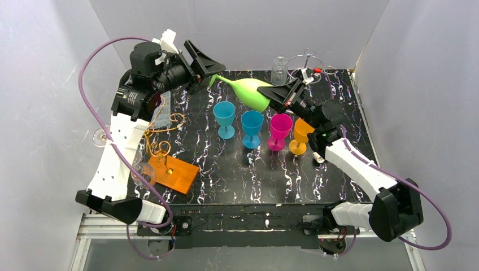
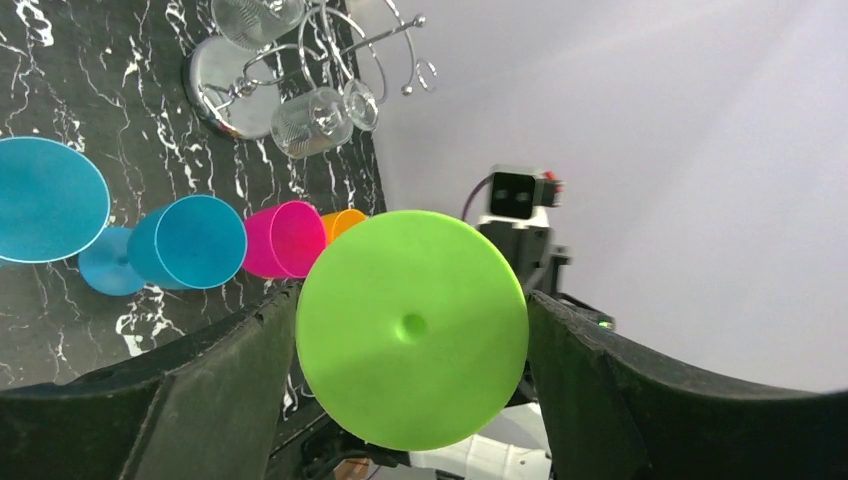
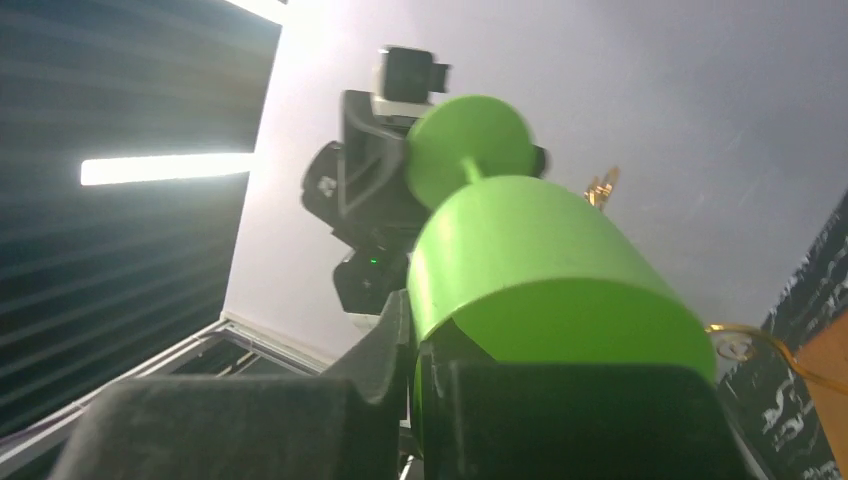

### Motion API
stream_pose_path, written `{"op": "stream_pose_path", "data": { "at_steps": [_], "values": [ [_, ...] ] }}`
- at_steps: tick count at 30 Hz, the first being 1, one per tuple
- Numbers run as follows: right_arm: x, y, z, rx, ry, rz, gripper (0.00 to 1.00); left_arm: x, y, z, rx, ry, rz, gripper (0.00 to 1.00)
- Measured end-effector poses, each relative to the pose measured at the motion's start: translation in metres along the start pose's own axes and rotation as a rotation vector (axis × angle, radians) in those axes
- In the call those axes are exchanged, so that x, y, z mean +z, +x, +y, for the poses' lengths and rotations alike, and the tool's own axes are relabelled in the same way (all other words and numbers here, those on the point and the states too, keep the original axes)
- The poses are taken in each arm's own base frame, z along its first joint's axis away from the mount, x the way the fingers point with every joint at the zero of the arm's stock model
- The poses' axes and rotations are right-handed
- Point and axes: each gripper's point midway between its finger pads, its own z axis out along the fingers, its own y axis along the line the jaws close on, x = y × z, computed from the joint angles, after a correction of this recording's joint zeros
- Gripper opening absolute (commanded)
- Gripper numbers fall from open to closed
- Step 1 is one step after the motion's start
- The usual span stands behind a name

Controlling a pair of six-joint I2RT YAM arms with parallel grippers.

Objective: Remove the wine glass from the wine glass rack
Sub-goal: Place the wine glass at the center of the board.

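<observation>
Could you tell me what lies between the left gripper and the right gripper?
The green wine glass spans the gap, foot at the left gripper, bowl at the right gripper, in the top view.

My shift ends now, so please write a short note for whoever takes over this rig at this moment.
Left end effector: open around the foot of the green wine glass.
Right end effector: appears shut on the rim of its bowl.
Glass: in the air, sideways over the table, clear of the gold rack and the silver rack.
Done: the glass is off the rack.
Left to do: probably the right end effector stands it by the four coloured glasses.
</observation>
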Motion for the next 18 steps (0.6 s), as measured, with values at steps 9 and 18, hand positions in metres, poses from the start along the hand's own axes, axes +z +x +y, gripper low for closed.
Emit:
{"op": "stream_pose_path", "data": {
  "at_steps": [9, 18],
  "values": [
    [-0.003, 0.002, 0.039, -0.159, 0.055, -0.041, 0.01, -0.001, 0.013, -0.007, 0.008, 0.057, 0.058, 0.98],
    [-0.044, -0.049, 0.058, -0.563, 0.504, -0.290, 0.01, -0.038, 0.039, 0.004, 0.143, 0.022, 0.099, 0.98]
  ]
}}
